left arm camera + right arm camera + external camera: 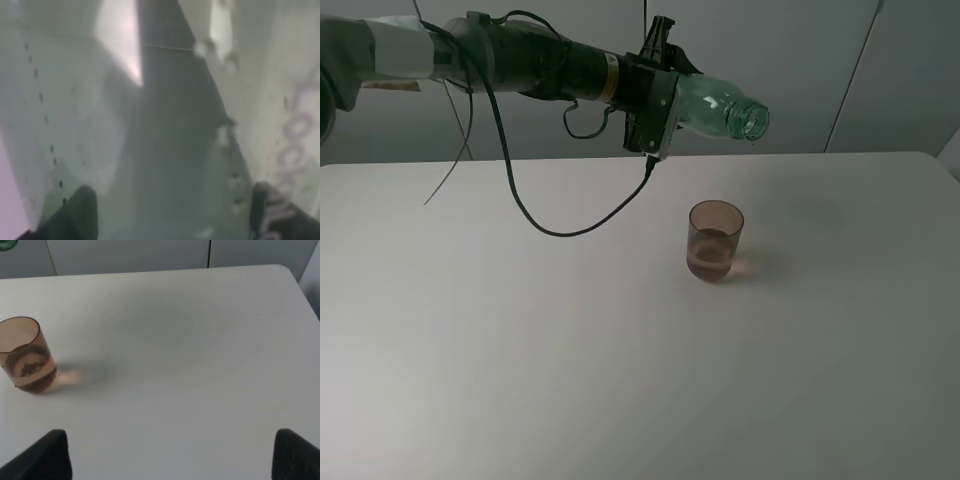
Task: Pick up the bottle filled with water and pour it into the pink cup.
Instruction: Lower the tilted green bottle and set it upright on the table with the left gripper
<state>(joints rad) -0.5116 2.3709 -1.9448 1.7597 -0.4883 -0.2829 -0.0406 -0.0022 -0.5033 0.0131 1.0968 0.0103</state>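
My left gripper [663, 98] is shut on the green transparent bottle [725, 108] and holds it tipped nearly level high over the table, its open mouth pointing right and slightly down, just above and right of the pink cup [715, 240]. The cup stands upright on the white table [520, 350] with some water in its lower part. In the left wrist view the bottle [165, 125] fills the picture between the fingertips [75, 215]. The right wrist view shows the cup [27, 355] off to one side and my right gripper [170, 455] open, empty, high over the table.
A black cable [550, 225] hangs in a loop from the left arm down to near the table. The table's back edge [820, 155] runs along a grey wall. The right arm is out of the exterior view.
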